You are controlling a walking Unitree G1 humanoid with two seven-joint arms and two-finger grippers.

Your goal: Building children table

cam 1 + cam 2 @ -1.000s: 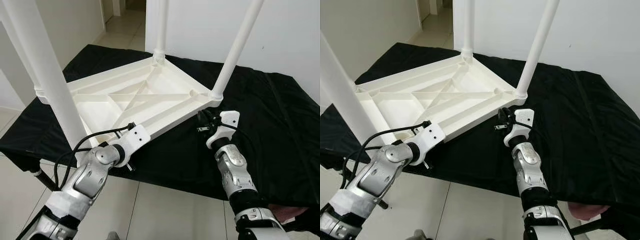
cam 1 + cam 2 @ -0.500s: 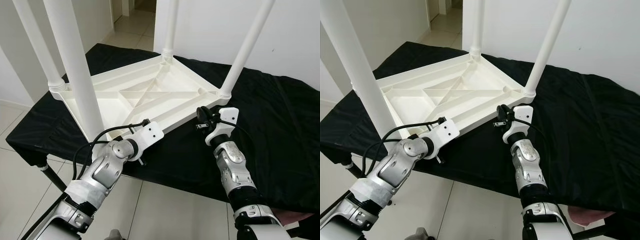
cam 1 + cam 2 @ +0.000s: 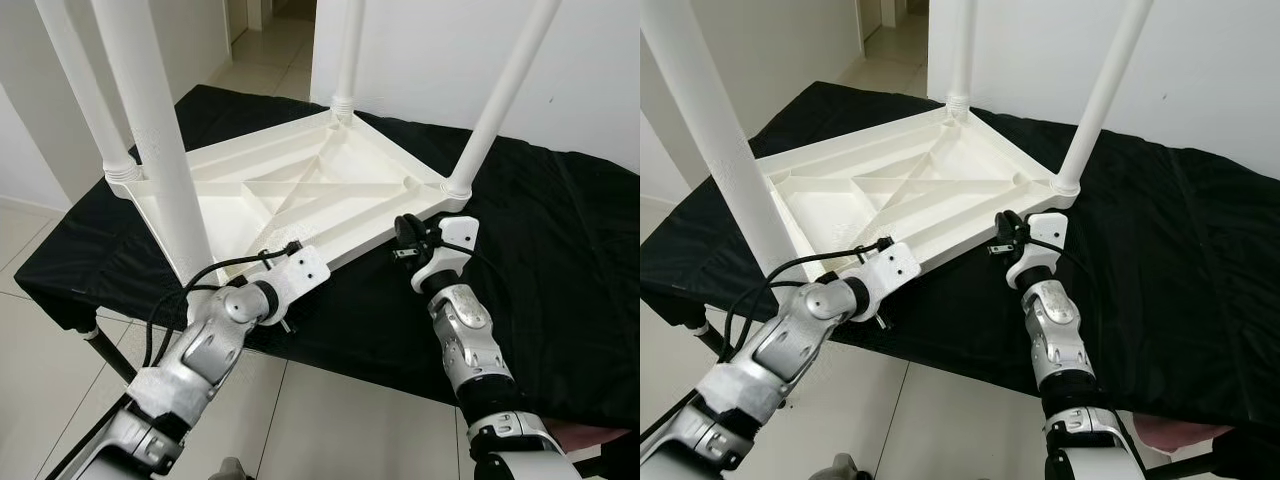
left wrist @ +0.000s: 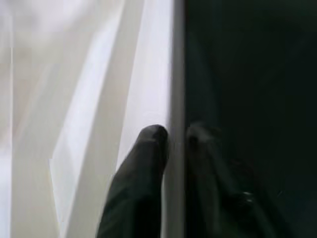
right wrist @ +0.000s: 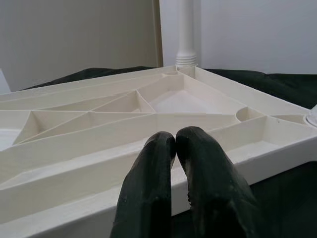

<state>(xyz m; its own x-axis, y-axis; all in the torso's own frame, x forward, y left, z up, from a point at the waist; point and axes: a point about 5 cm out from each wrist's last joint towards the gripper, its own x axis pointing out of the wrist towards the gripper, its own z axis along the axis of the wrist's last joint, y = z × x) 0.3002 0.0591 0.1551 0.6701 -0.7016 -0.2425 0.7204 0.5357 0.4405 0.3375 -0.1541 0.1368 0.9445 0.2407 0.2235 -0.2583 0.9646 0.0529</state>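
A white plastic children's table [image 3: 300, 190] lies upside down on a black-draped table [image 3: 560, 250], all four white legs [image 3: 150, 130] already standing in its corner sockets. Assembly looks close to finished; what likely remains is turning the piece upright onto its feet. The left gripper [image 4: 171, 144] straddles the near rim of the tabletop, one finger inside the rim and one outside against the black cloth, apparently pinching the edge. The right gripper [image 5: 176, 141] sits at the same near edge beside the corner leg [image 3: 1095, 110], its jaws pressed together with no gap between the tips, just in front of the rim. The ribbed compartments on the tabletop's underside hold nothing.
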